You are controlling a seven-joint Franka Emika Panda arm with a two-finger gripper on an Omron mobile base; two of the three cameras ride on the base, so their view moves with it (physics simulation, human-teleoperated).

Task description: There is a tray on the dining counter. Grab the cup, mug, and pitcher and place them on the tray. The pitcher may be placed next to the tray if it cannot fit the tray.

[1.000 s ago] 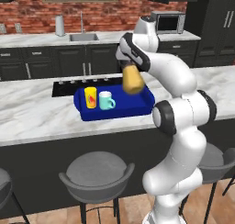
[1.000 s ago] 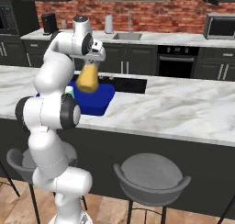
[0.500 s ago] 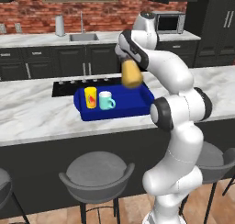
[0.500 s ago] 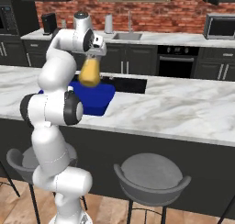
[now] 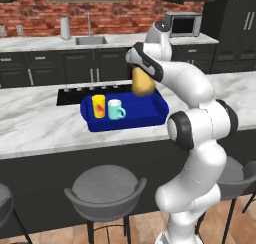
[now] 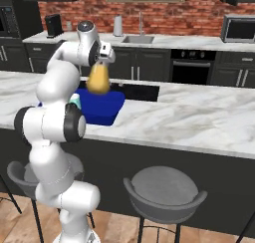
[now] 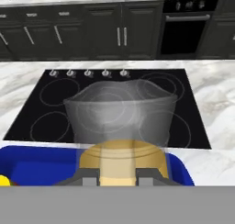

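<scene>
Tray [image 6: 107, 107] and mug [image 6: 76, 102] partly behind the arm, right base view.

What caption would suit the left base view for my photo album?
Robot arm holds an amber pitcher in its gripper above a blue tray carrying a yellow cup and teal mug.

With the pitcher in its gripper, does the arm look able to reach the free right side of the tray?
Probably yes. The gripper holds the pitcher above the tray, whose right half lies bare, while the cup and mug stand at the left.

Marble dining counter [image 5: 40, 123] carries blue tray [image 5: 150, 119], black cooktop [image 7: 183, 113] set in behind tray.
</scene>
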